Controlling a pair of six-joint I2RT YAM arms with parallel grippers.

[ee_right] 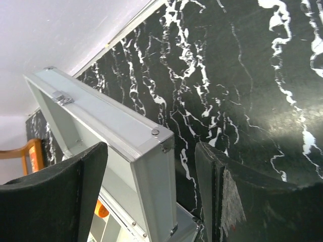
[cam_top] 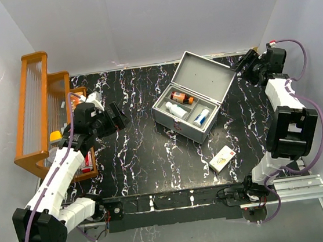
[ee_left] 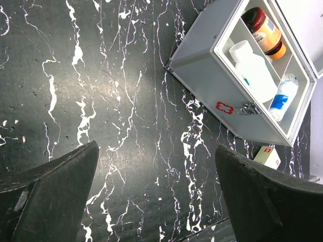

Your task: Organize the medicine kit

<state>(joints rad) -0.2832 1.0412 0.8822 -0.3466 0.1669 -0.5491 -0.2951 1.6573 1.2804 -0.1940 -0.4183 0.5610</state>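
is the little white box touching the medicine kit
Apart. The top external view shows a strip of bare black table between the white box and the front wall of the medicine kit.

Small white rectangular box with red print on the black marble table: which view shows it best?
Top external: the small white rectangular box lies whole and unobstructed, near the open light-grey metal case. Left wrist shows only part of it, tiny, above a finger of the left gripper. Right wrist misses it.
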